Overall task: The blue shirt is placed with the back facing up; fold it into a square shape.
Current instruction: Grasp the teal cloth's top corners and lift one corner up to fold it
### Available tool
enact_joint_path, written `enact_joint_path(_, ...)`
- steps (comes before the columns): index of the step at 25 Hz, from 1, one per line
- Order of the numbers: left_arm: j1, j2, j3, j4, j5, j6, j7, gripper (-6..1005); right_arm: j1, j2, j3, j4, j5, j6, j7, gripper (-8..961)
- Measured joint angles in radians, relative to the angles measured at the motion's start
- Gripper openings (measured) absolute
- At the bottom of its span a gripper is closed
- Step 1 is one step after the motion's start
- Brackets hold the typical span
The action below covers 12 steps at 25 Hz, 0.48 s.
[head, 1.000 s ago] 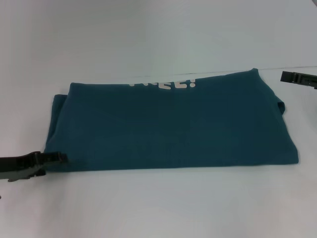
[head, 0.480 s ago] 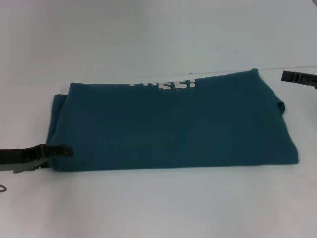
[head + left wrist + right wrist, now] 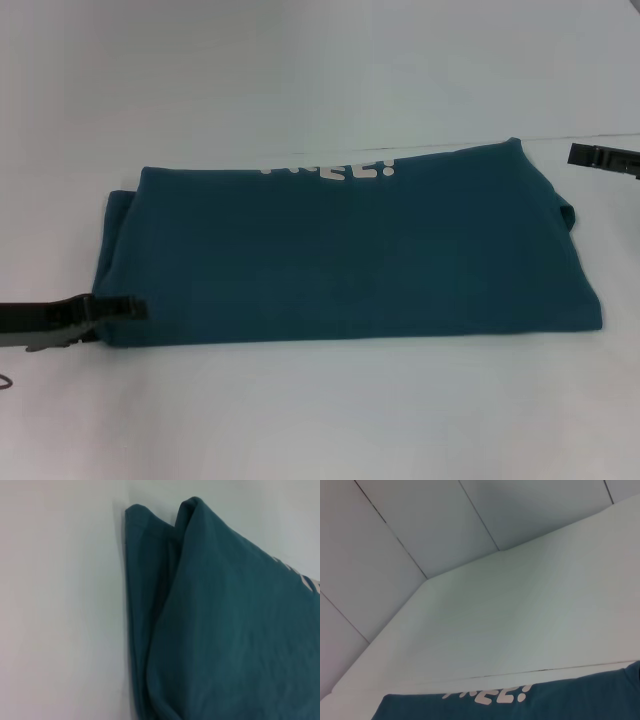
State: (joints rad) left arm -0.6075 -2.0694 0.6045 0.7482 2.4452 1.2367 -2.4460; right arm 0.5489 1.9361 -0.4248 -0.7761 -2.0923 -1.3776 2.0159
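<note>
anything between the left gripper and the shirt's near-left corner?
Nothing visible. In the head view the left gripper is already at the near-left corner of the blue shirt, with only bare white table around it. The right gripper sits off the shirt's far-right corner, apart from the cloth.

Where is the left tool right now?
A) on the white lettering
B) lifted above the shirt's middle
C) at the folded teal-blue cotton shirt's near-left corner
C: in the head view the left tool sits at the near-left corner of the folded teal-blue cotton shirt.

The blue shirt (image 3: 340, 255) is soft matt cloth; the table (image 3: 320, 410) looks smooth.
</note>
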Motion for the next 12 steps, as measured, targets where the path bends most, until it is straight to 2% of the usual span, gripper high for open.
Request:
enact_joint_path(2, 0.0, -0.001, 0.001, 0.003, 0.016, -0.007, -0.008, 883, 0.0, 0.001, 0.0, 0.0, 0.0, 0.0, -0.001, 915)
enact_joint_path(12, 0.003, -0.014, 0.001, 0.026, 0.041, -0.032, -0.015, 570, -0.002, 0.003, 0.0, 0.0, 0.0, -0.001, 0.0, 916)
